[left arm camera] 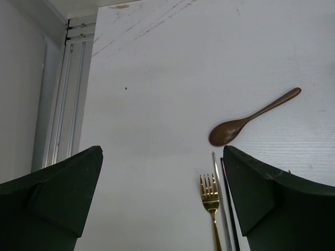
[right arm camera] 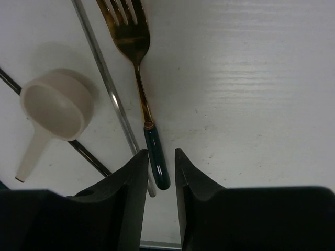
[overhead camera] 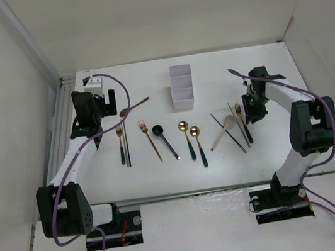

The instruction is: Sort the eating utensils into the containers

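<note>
The white three-compartment container stands at the back centre. Utensils lie in a row in front of it. At the right is a gold fork with a dark green handle, beside a silver chopstick and a white spoon. My right gripper is down at the table with its jaws narrowed around the end of the fork's handle. A thin gap still shows on the handle's right side, and the fork lies flat. My left gripper hangs wide open above the table, near a gold fork and a brown wooden spoon.
Between the arms lie a copper fork, a black spoon and two gold-bowled spoons. A dark chopstick runs under the white spoon. A metal rail lines the table's left edge. White walls enclose the table.
</note>
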